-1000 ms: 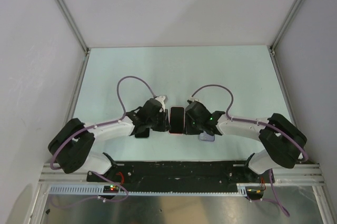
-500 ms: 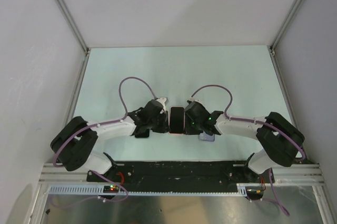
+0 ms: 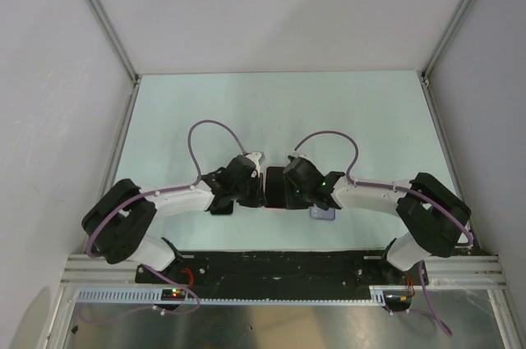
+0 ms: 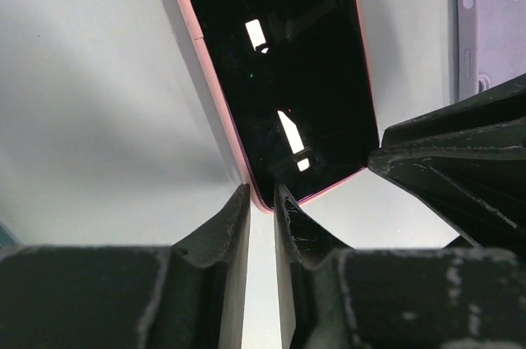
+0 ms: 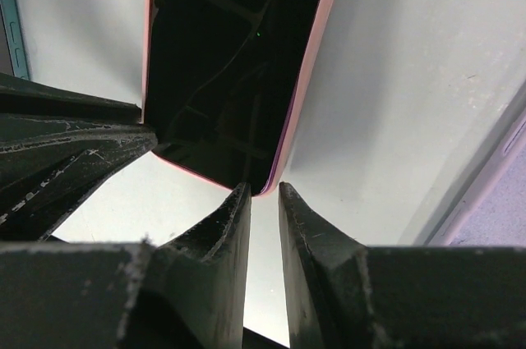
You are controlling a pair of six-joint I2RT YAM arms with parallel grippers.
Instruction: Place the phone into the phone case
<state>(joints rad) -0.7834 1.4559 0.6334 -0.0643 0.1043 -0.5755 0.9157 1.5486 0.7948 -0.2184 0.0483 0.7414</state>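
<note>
Desk (image 3: 246, 111) fills most of what I can see, pale mint and walled in white. Over its near half the left arm (image 3: 164, 201) and right arm (image 3: 378, 195) fold inward until their tips meet at the middle. Between them lies the phone (image 3: 275, 189), flat with its glossy black face up and a pink rim around it. That rim is the phone case (image 3: 322, 214), so the phone is already at least partly in it; a lavender item sits on the desk just beside the right arm's wrist and apart from the phone. A dark, teal-edged item (image 5: 6, 12) lies on the other side, by the left arm; what it is I cannot tell. The left gripper (image 4: 261, 208) has its fingers drawn almost together, only a slit between them, with the tips at one corner of the phone's short end. The right gripper (image 5: 263, 195) is set the same way at the neighbouring corner. To my eye each serves as a single narrow prod, working the case's edge and the phone's corners together to fit the phone in. Whether either actually nips the rim I cannot tell.
</note>
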